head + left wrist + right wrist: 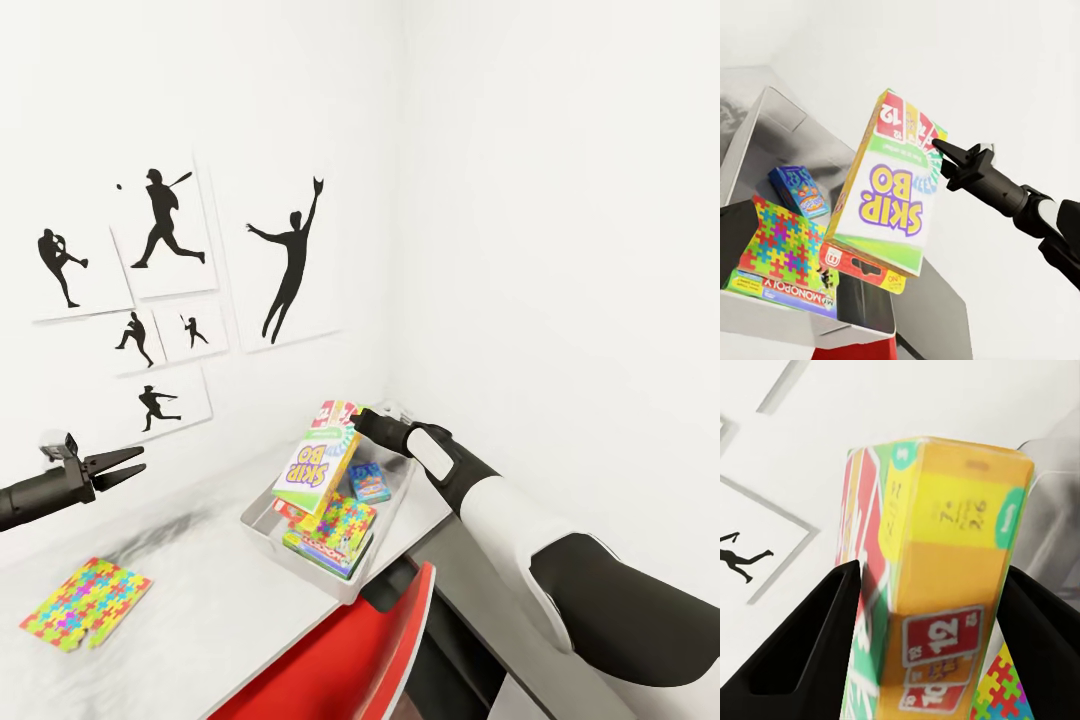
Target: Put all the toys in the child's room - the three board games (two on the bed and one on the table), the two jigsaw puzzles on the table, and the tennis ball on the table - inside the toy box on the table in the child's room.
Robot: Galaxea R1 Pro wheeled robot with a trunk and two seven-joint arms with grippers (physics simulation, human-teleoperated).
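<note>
Clamped by black right gripper (352,418): green-edged printed cardboard board game (315,465), long axis steeply tilted, low end inside shallow grey toy box (262,527) (directly beneath).

Bright, even, diffuse light; white walls (560,200) near blown out. Soft grey smudged shadow on table (200,560) beneath left gripper (125,466). No glare. Right wrist view: yellow-red board game (937,585) close and blurred, print smeared. Head view: straight lines stay straight toward edges.
</note>
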